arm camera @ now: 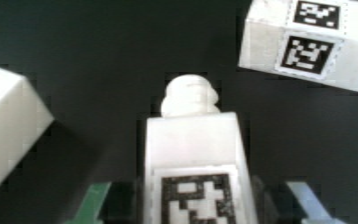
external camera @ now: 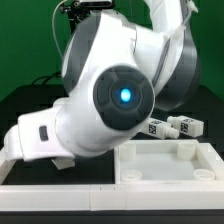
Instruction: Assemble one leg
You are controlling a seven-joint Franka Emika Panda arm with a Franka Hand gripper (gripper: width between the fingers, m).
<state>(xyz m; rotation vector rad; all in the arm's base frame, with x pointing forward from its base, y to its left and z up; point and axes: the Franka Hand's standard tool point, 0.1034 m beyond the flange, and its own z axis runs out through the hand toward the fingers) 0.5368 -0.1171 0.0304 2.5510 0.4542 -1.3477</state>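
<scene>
The end effector [arm camera: 197, 200] clenches a leg [arm camera: 195, 150] above the dark bench [arm camera: 123, 60]; another leg [arm camera: 309, 42] lies near.

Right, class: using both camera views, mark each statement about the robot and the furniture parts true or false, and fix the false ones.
1. The gripper holds a leg between its fingers. True.
2. The held leg has a tag sticker. True.
3. In the exterior view, no loose legs lie on the table. False: at least two legs lie beside the arm.
4. The white panel is raised off the table. False: it lies flat.
5. The table surface is white. False: it is black.
</scene>
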